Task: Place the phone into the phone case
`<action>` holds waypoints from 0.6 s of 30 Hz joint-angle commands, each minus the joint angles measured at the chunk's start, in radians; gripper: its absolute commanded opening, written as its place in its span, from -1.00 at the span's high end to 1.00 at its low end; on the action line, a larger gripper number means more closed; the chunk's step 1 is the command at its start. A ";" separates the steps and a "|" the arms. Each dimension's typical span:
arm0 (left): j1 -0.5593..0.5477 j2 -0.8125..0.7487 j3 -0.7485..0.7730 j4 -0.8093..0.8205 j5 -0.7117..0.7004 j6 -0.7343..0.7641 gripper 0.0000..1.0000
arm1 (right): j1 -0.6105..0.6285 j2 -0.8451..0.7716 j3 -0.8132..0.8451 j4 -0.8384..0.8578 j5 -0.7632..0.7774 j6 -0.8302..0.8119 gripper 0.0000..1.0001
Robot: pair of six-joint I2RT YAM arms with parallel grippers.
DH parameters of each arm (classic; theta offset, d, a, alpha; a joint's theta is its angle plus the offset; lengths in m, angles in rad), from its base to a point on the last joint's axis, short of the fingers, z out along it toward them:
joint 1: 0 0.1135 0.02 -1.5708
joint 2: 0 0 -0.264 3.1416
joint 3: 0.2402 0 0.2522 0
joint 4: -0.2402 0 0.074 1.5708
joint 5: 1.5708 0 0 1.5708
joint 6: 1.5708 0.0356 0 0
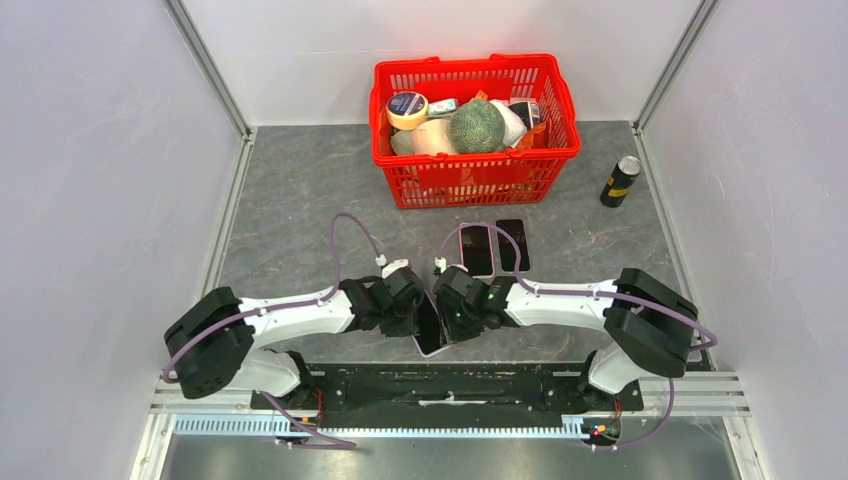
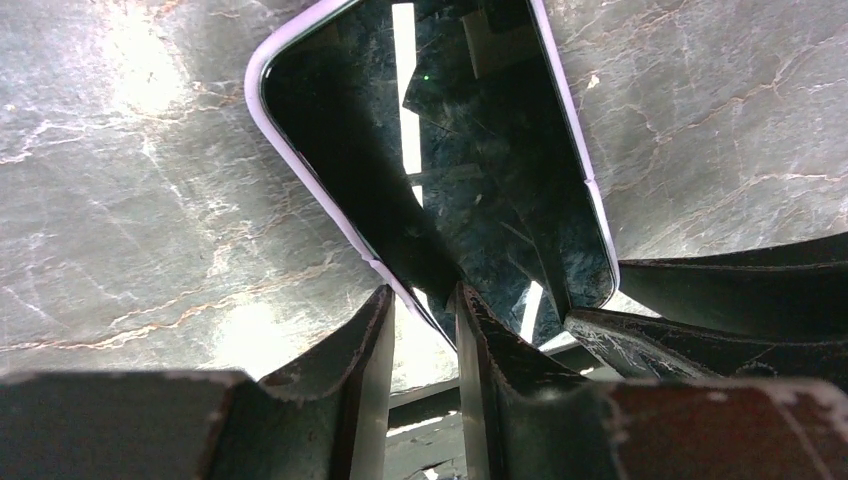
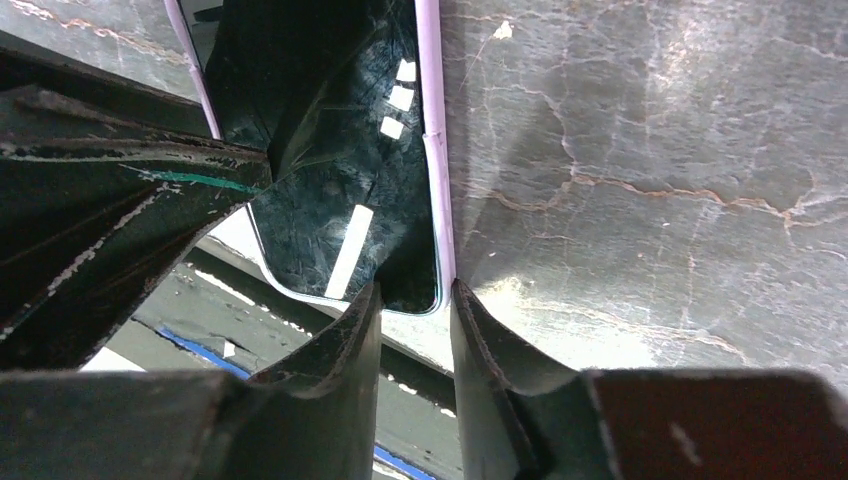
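Between left pincer [image 2: 425, 320], right pincer [image 3: 410, 300]: phone [image 1: 430, 328]

- Top view: bright, even overhead light; soft, faint shadows on the table [image 1: 300, 190]; focus sharp across the frame.
- Wrist views: white glare patches on the table; bright streaks mirrored in the phone [image 2: 450, 150] glass.
- Near fingers [image 3: 330, 400]: dark, underexposed, slightly blurred.

No text or labels can be read.
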 commanded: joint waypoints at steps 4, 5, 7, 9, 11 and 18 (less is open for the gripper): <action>-0.047 0.093 0.045 -0.023 -0.086 0.003 0.35 | 0.078 0.108 0.043 -0.044 0.104 0.033 0.45; -0.050 0.102 0.049 -0.023 -0.090 0.002 0.36 | 0.090 0.122 0.049 -0.051 0.120 0.040 0.46; -0.063 0.132 0.059 -0.024 -0.102 -0.003 0.38 | 0.113 0.148 0.061 -0.058 0.139 0.054 0.53; -0.074 0.158 0.071 -0.023 -0.111 -0.006 0.40 | 0.133 0.174 0.068 -0.058 0.150 0.069 0.59; -0.080 0.179 0.078 -0.023 -0.118 -0.012 0.41 | 0.146 0.189 0.072 -0.055 0.157 0.082 0.64; -0.083 0.178 0.080 -0.043 -0.161 -0.043 0.51 | 0.142 0.106 0.038 -0.031 0.189 0.102 0.65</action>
